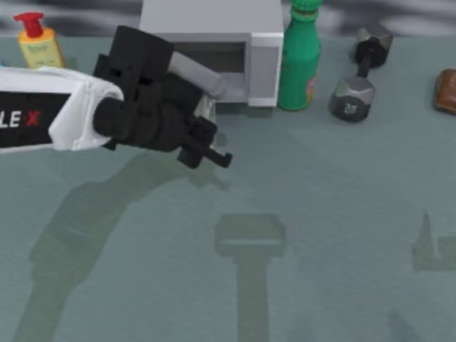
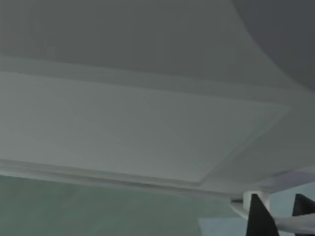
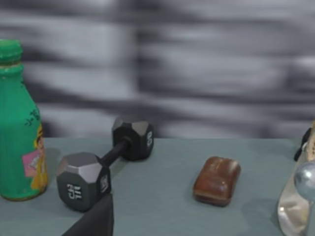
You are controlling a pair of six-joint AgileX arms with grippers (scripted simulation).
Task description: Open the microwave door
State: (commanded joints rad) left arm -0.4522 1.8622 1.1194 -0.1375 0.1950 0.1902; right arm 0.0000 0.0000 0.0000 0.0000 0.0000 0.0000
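Microwave [image 1: 214, 18] at the counter's [image 1: 320, 214] far edge, left of middle, just beside a green bottle [image 1: 299, 57]. Door [image 1: 203, 78] already swung part-way out toward the near edge, cavity showing behind it. Left pincer [image 1: 210, 151] right at the door's free edge, close enough that the left wrist view is nearly filled by the panel. Cannot tell how far open, nor whether anything is truly held, though a slim white strip (most likely the handle [image 2: 241, 206]) crosses its tip in that view. Right pincer [image 3: 93, 221] only a dark sliver in its own view, parked outside the top view; state not to be told either.

Judged by looks: a light, rigid, hinged panel, moving only along an arc about its hinge. Smooth frame and window, likely slippery, with nothing to grip on the flat. Best taken by the slim handle at the free edge, farthest from the hinge. Small oven, so probably apt to slide if tugged straight out instead of round the arc.

Writing: "LE X" on the left arm [image 1: 43, 110]. Numerals on the dumbbell [image 1: 353, 96] (possibly 25 or 35, not sure). Bottle label and yellow pump bottle [image 1: 39, 44] at the far left corner unreadable. No marking seen on the brown block [image 1: 447, 91] at the right edge.
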